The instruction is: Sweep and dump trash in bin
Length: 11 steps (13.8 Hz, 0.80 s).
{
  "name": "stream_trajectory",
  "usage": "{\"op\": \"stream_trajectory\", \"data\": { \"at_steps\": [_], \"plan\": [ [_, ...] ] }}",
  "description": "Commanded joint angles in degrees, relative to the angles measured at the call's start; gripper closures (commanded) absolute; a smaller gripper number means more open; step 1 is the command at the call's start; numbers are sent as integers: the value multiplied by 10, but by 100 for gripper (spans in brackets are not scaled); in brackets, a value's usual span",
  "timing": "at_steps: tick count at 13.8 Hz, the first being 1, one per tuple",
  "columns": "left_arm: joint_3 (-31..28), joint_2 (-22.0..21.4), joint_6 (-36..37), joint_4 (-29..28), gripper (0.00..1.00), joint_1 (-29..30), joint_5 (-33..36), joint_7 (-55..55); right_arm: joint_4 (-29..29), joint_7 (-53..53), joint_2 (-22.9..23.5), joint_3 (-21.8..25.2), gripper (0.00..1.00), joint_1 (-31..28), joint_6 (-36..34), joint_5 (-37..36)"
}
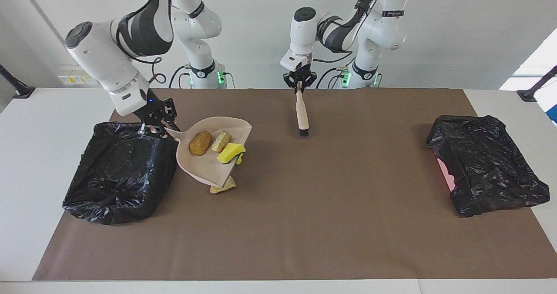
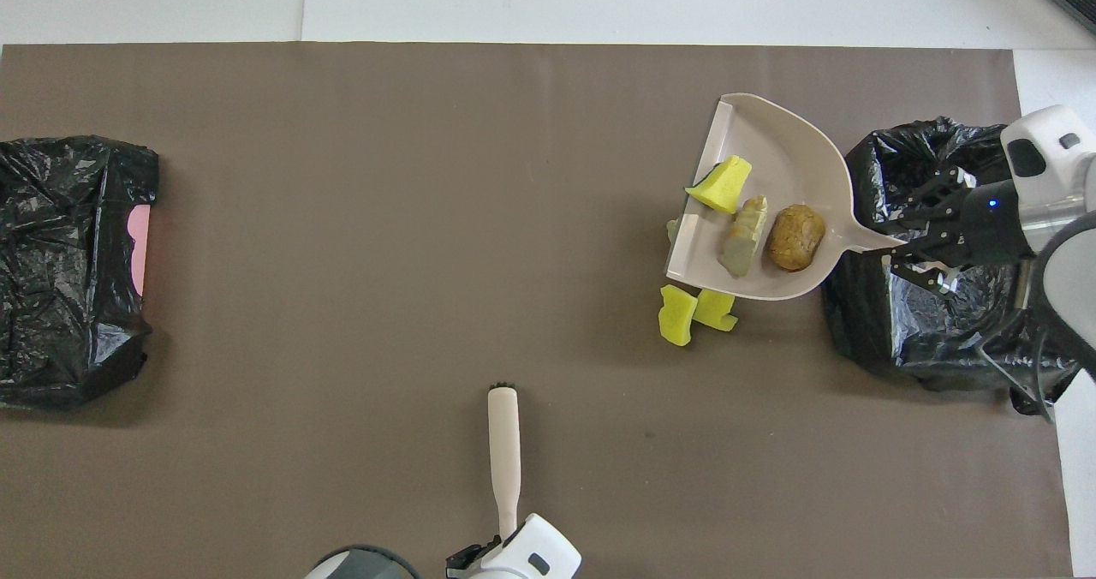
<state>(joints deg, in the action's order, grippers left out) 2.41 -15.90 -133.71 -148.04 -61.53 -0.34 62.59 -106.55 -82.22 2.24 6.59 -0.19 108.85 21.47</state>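
R gripper (image 1: 153, 121) was clamped on the dustpan's handle, over the rim of the black-lined bin (image 1: 117, 172) at the R arm's end of the table. The dustpan (image 1: 204, 163) was up in the air beside that bin, w/ three bits of trash in it: a brown lump (image 1: 200, 143), a pale chunk (image 1: 221, 141) and a yellow sponge piece (image 1: 230, 153) right at the pan's open lip.

Step in hand, by my read: carry-to-bin, dump not yet done. Next move prob. calls for getting the pan fully over the bin opening, then tipping the lip down. Sponge at the lip looked likeliest to slip off early, so the pan wants keeping level until it's over the liner.

More trash was left on the mat: two yellow sponge pieces (image 2: 695, 313) and a tan lump (image 1: 224, 185) under the pan's lip. So another sweep needed after.

L gripper (image 1: 298, 84) was shut on the brush (image 1: 301, 115), bristles down, raised over the mat's robot-side edge, drawing back toward the robot.

Room: mid-mat was open, and the second bin (image 1: 485, 163) sat well apart at the L arm's end. Tight spot was the bin rim under the R gripper.
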Motion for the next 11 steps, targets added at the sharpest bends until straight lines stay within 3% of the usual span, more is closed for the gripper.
{"op": "stream_trajectory", "data": {
  "at_steps": [1, 4, 9, 10, 11],
  "plan": [
    [-10, -17, -29, -29, 100, -45, -21, 19, 49, -26, 28, -4, 100, -24, -30, 23],
    [-10, -12, -31, -30, 100, -64, -41, 18, 75, -82, 35, -4, 100, -79, -62, 9],
    [-10, 3, -31, -25, 100, -64, -42, 18, 153, -167, 73, -4, 100, -163, -115, -82],
    [-10, 3, -31, -26, 99, -63, -43, 17, 158, -186, 76, -4, 100, -169, -111, -107],
    [-11, 3, -30, -26, 91, -62, -43, 14, 161, -210, 79, -4, 100, -181, -102, -120]
  ]
}}
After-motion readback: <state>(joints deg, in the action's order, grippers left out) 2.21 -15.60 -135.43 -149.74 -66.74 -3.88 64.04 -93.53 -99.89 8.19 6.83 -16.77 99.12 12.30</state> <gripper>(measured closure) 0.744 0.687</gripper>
